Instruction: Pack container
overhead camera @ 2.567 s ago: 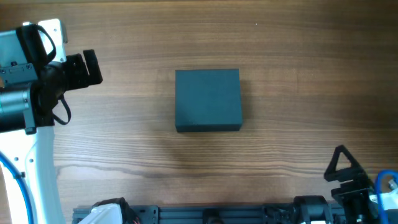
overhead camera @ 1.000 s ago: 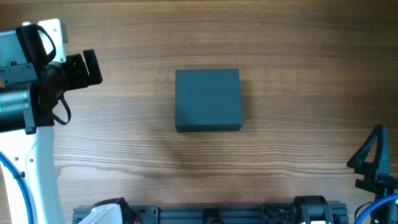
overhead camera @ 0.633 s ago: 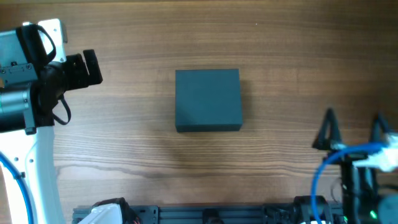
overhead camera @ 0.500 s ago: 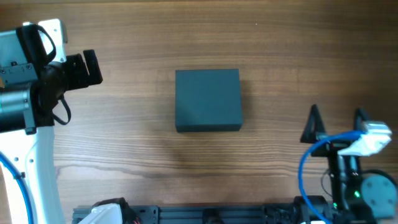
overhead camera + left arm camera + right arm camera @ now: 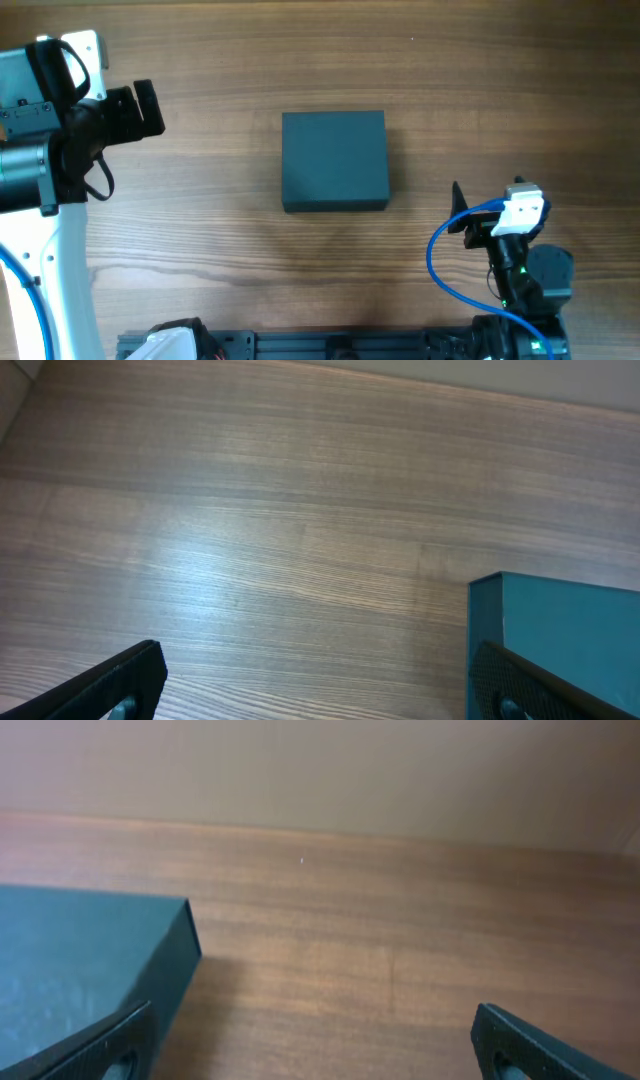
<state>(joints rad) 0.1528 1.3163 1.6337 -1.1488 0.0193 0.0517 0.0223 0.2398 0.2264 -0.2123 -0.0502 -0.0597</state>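
The container (image 5: 334,160) is a dark teal-grey square box with its flat lid shut, at the middle of the wooden table. My left gripper (image 5: 145,108) is far to its left, open and empty. In the left wrist view (image 5: 320,690) the box corner (image 5: 560,620) shows at the lower right. My right gripper (image 5: 488,200) is open and empty, a little right of and in front of the box, apart from it. In the right wrist view (image 5: 315,1050) the box (image 5: 80,950) lies at the left, beside the left finger. No other task objects are in view.
A dark frame rail (image 5: 340,346) runs along the table's front edge. The white base of the left arm (image 5: 65,280) stands at the front left. A blue cable (image 5: 440,250) loops beside the right arm.
The right arm has swung from the front right corner leftward, towards the box's front right side, its gripper now facing the back of the table. The left arm and the box have not moved.
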